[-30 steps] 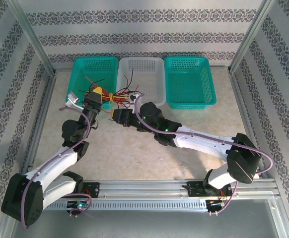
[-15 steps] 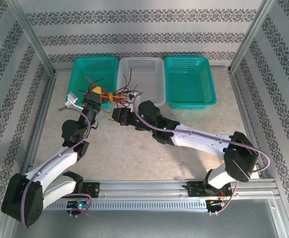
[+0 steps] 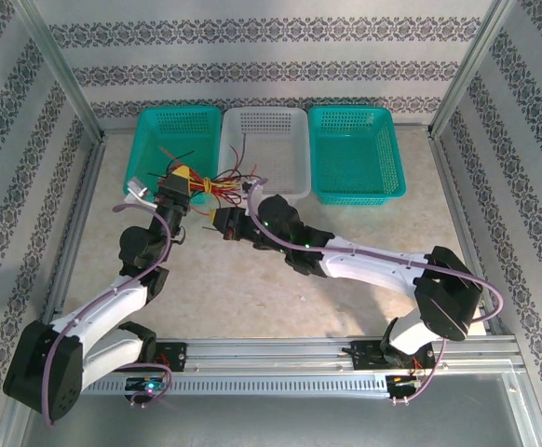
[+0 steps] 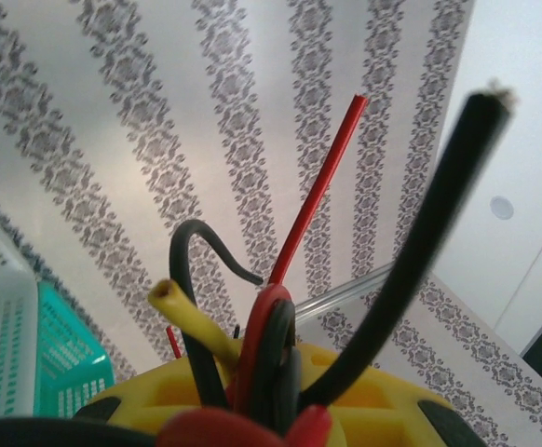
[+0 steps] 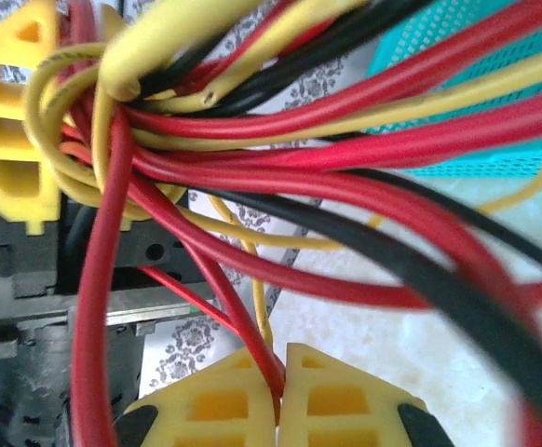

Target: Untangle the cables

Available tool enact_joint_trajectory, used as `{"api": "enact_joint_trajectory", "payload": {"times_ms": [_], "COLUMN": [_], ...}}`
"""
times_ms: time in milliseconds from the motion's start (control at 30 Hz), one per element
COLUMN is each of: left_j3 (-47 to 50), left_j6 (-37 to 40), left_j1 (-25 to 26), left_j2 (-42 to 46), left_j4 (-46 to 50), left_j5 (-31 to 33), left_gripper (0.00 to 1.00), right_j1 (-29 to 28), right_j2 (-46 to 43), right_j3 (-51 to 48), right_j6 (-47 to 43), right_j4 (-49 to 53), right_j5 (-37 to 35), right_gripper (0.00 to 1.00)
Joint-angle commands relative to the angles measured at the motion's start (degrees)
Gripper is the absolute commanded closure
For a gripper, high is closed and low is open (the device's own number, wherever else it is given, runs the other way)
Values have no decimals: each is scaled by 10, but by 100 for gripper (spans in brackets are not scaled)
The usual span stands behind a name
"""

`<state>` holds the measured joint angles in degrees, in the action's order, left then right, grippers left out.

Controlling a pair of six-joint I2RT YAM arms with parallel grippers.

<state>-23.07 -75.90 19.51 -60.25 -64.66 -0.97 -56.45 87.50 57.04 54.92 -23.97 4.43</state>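
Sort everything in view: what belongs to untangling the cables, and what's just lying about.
Belongs to the job:
cables, one red, black and yellow tangle
left gripper, shut on them
right gripper, shut on a red strand

Just lying about:
left green basket
white basket
right green basket

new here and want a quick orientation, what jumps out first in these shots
A tangle of red, black and yellow cables is stretched between the two arms, by the near edge of the white basket. The left gripper clamps one end; the right gripper is pinched shut on a red strand.
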Motion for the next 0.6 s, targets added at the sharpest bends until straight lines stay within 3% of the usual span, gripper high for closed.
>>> {"api": "enact_joint_trajectory", "payload": {"times_ms": [0,67,300,567], "left_j3": [-22,-46,-108,-46], "left_j6": [-93,-124,-105,-133], "left_j1": [1,14,89,100], "left_j2": [-35,-60,-60,-61], "left_j4": [-151,-172,-173,-173], "left_j5": [-9,-36,-89,-85], "left_gripper": [100,100,100,100], "right_j1": [12,26,89,206], "right_j2": [-8,0,34,-48], "right_j3": [-85,-121,-167,-214], "right_j6": [39,66,106,68], "right_j4": [-10,-60,-141,-121], "right_j5": [-31,-24,-33,-67], "right_gripper": [100,100,100,100]}}
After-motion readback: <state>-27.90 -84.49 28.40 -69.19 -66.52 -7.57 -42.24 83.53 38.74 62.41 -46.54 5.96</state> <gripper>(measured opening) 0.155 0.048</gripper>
